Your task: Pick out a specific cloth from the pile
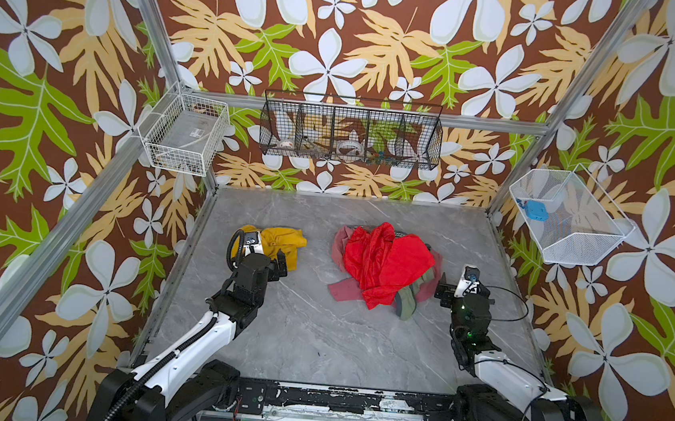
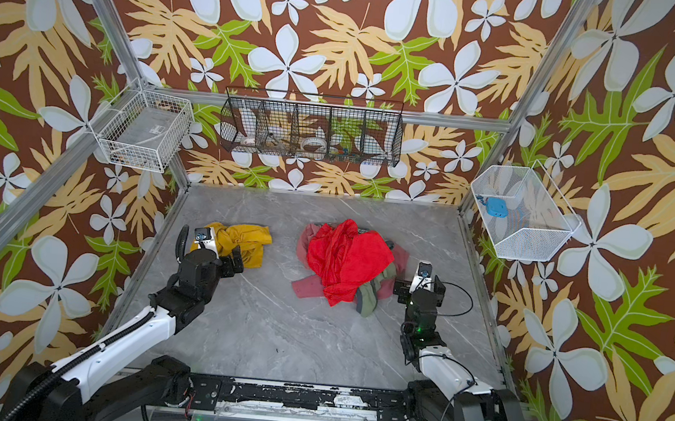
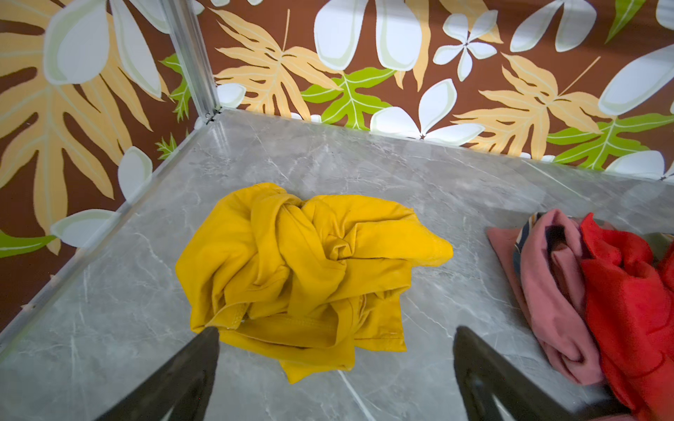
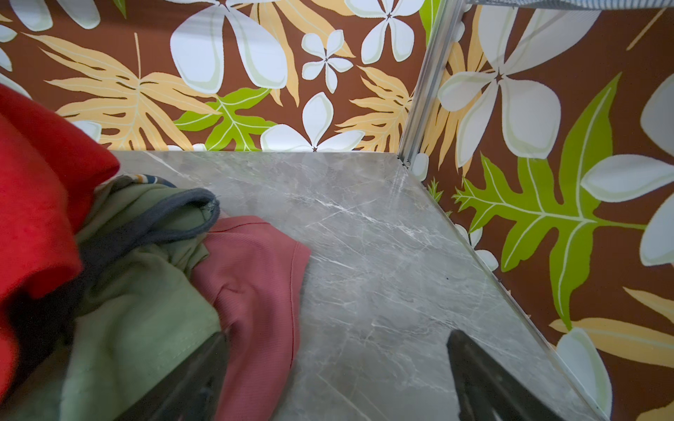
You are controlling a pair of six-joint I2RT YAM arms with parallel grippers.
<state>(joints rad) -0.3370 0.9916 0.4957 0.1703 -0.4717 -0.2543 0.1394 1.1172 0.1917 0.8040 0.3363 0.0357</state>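
A grey marble-pattern table [image 1: 316,343] stands inside walls [image 1: 343,33] covered with a floral print. The left gripper [image 3: 335,330] has its jaws spread wide and holds nothing. In the left wrist view one fingertip [image 3: 209,333] lines up with the near hem of the cloth [image 3: 310,269]; contact cannot be confirmed. The other fingertip stands over bare table. The right gripper [image 4: 337,334] also has its jaws apart and holds nothing. One of its fingertips [image 4: 219,340] overlaps the grey-green piece [image 4: 146,320] at the border of the pile [image 1: 385,265]; the other is over bare table. In both top views the cloth lies crumpled on the left part of the table, near the left edge and well apart from the pile, with a strip of bare table between them. The cloth sits directly ahead of the left jaws, and its near part falls between them. The pile occupies the centre-right, with the red cloth [image 1: 389,262] on top and a pink cloth [image 4: 255,273] beneath. The right gripper stands between the pile and the right table edge. The near half of the table is bare.
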